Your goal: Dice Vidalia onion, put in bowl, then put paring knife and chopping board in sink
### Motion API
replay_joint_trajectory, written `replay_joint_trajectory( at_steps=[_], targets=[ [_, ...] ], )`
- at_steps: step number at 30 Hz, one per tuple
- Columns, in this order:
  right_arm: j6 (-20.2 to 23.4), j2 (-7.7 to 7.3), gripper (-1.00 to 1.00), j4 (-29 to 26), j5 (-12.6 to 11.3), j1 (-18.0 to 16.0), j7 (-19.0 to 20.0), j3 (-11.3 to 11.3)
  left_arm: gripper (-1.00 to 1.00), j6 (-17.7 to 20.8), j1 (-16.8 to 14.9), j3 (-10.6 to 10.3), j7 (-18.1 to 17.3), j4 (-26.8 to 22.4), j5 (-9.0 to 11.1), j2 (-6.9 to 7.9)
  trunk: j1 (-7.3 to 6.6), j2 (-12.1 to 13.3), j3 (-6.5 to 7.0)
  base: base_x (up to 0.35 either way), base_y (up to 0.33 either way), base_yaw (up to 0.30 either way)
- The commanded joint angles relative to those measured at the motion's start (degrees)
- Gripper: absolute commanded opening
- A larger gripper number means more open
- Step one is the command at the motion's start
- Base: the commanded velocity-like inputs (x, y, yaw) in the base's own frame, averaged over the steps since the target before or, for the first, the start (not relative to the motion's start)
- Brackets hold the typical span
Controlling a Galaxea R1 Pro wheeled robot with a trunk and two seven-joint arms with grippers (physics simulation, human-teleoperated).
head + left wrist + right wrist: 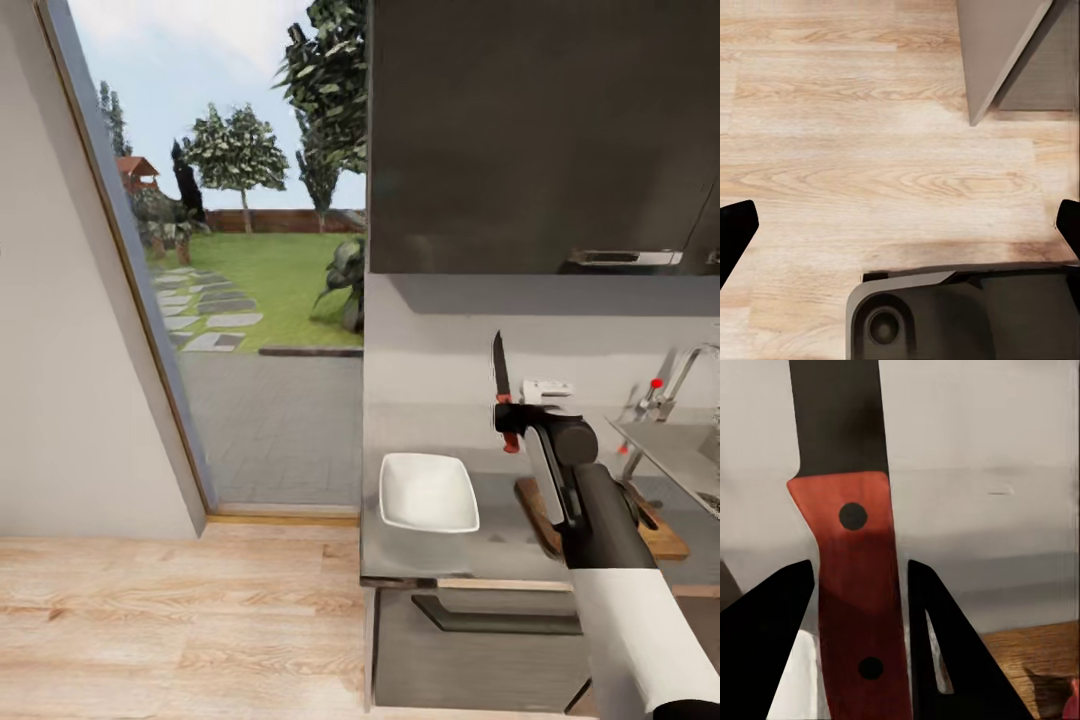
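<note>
My right gripper (pixel 510 420) is shut on the red handle of the paring knife (pixel 500 368), holding it upright with the dark blade pointing up, above the grey countertop (pixel 500 545). In the right wrist view the handle (pixel 859 585) sits between the two black fingers (pixel 772 645). The white bowl (pixel 428 492) rests on the countertop to the knife's left. The chopping board (pixel 662 538) lies under my right arm, partly hidden by it. A small pinkish-red lump (pixel 1071 694), possibly the onion, shows at the board's edge (pixel 1020 660). My left gripper (pixel 900 229) is open over the wooden floor.
The sink (pixel 680 450) with its chrome tap and red knob (pixel 656 383) is at the right edge. A dark wall cabinet (pixel 540 130) hangs above the counter. A large window (pixel 250 250) onto a garden is at left, with wooden floor (pixel 180 620) below it.
</note>
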Motion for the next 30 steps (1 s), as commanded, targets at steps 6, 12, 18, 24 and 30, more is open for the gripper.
replay_joint_trajectory(
  at_steps=[6,12,18,24,30],
  targets=[
    [-3.7,-0.1,-1.0,-0.3,-0.2,2.6,-0.3,0.0,1.0,0.0,0.0,-0.2,-0.2,0.3,0.4,0.04,0.04,-0.1,0.28,0.0,-0.309,0.0],
    [-4.2,-0.08,-1.0,-1.6,-0.3,3.3,-0.4,0.0,1.0,0.0,-0.1,-0.2,-0.2,1.4,0.4,0.04,0.04,-0.1,0.35,-0.017,-0.317,0.0],
    [-6.0,-0.01,-1.0,-1.9,-0.3,4.7,-0.3,0.1,1.0,0.0,-0.3,-0.3,-0.2,1.8,0.4,-0.38,0.04,-0.1,0.51,-0.123,-0.299,0.0],
    [-9.5,0.08,-1.0,-2.1,-0.3,5.8,-0.4,0.2,1.0,0.0,-0.3,-0.3,-0.1,2.3,0.4,-0.63,0.04,-0.1,0.58,-0.155,-0.291,0.0],
    [-9.9,0.0,-1.0,-2.3,0.6,6.0,-0.4,0.2,1.0,0.0,-0.3,-0.3,-0.1,2.4,0.4,-0.66,0.04,-0.1,0.59,-0.158,-0.291,0.0]
  ],
)
